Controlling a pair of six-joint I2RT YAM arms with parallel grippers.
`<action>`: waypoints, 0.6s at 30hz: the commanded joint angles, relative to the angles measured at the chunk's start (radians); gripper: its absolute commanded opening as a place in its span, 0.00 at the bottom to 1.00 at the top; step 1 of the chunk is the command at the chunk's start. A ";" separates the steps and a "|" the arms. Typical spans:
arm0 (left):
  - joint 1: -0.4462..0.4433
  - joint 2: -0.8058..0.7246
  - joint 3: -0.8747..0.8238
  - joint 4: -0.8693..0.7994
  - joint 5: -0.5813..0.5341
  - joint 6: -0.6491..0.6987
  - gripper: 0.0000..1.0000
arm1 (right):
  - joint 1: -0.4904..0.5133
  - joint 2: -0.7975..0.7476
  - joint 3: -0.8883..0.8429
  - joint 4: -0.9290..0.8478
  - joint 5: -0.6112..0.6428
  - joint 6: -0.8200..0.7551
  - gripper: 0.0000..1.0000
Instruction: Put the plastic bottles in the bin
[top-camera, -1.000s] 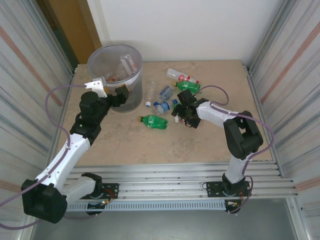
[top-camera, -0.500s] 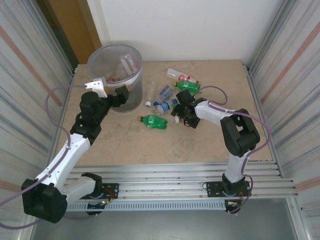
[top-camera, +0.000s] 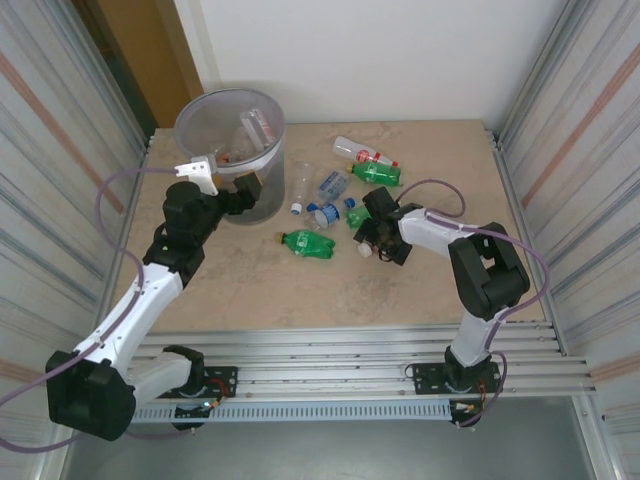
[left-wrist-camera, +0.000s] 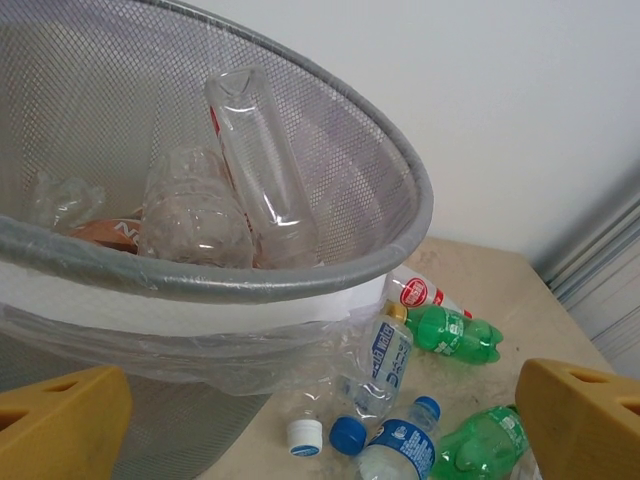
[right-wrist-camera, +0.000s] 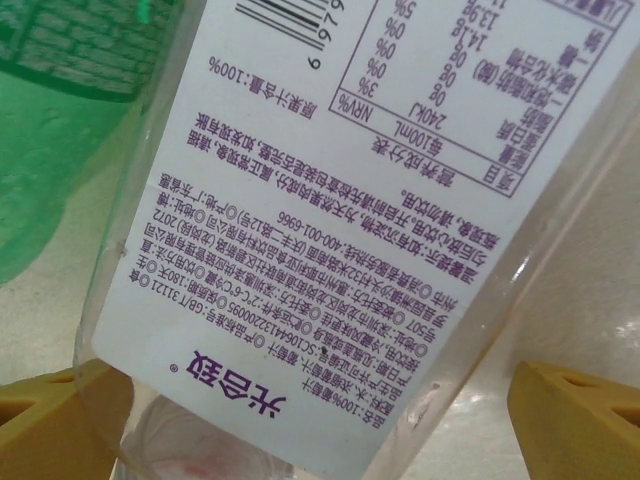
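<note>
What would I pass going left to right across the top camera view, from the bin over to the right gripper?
bin → lone green bottle lying nearest the arms → right gripper. The other bottles overlap one another too much to order.

White wall (top-camera: 400, 50) top centre; brown wooden door (top-camera: 140, 50) upper left; corrugated metal panels (top-camera: 50, 170) both sides; beige stone-look tabletop (top-camera: 300, 290) centre; aluminium rails (top-camera: 330, 345) along bottom.

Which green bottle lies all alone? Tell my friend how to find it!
Find the big grey bin at the table's far left. Closer to the near edge, off its right side, lies the green bottle. Unlike the other green ones, it touches no other bottle.
</note>
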 joint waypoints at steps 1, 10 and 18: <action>-0.001 0.004 0.032 0.003 0.018 0.011 0.99 | -0.014 -0.025 -0.009 -0.033 0.035 -0.041 0.94; -0.001 0.005 0.037 -0.018 0.011 0.010 0.99 | -0.024 0.035 0.050 -0.037 0.060 -0.110 0.98; -0.001 0.017 0.044 -0.023 0.013 0.002 0.99 | -0.035 0.081 0.095 -0.024 0.069 -0.109 0.99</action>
